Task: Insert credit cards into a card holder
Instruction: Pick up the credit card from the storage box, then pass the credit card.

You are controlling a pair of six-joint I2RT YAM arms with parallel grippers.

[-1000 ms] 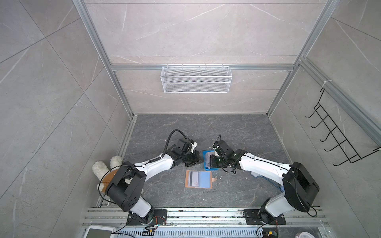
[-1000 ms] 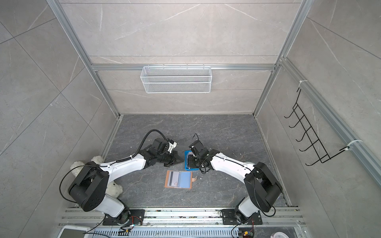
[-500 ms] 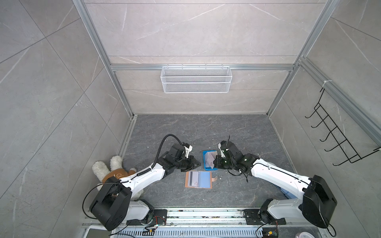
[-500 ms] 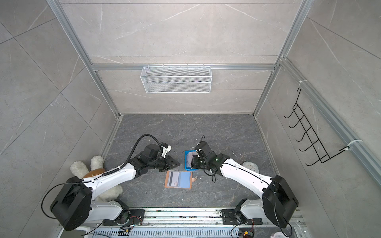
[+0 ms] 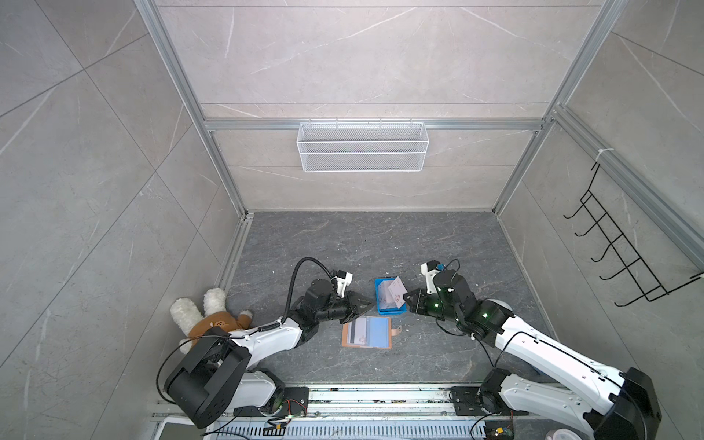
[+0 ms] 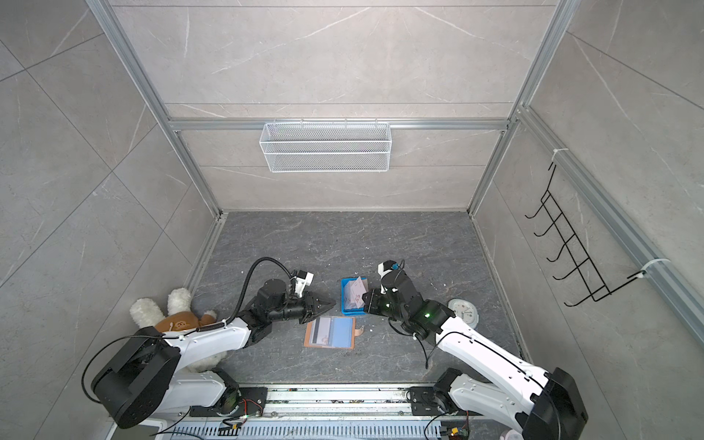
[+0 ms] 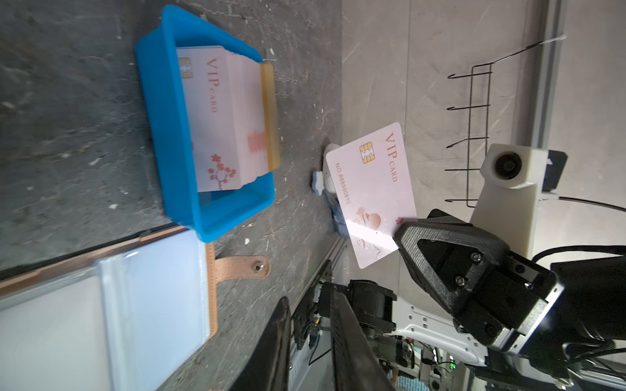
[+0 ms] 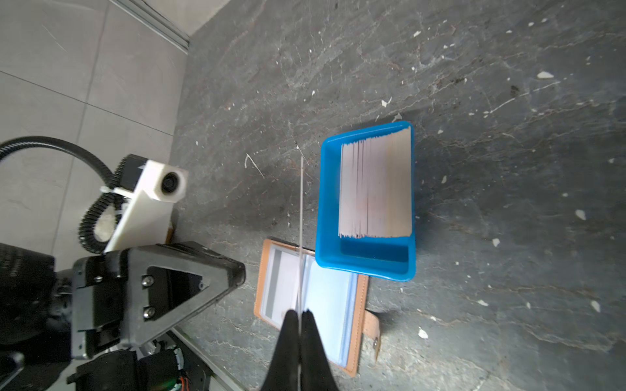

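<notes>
Right gripper (image 8: 299, 315) jaws pinching credit card (image 7: 372, 189) by edge: card may pivot, miss card holder (image 8: 261, 281) sleeve. Left gripper (image 5: 365, 303) jaws slightly parted, empty.

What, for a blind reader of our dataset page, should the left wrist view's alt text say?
The right pincer pinches one pale pink VIP card by one end, held above the dark floor. A blue tray holds a stack of cards, and the tan card holder lies open next to the tray.
</notes>
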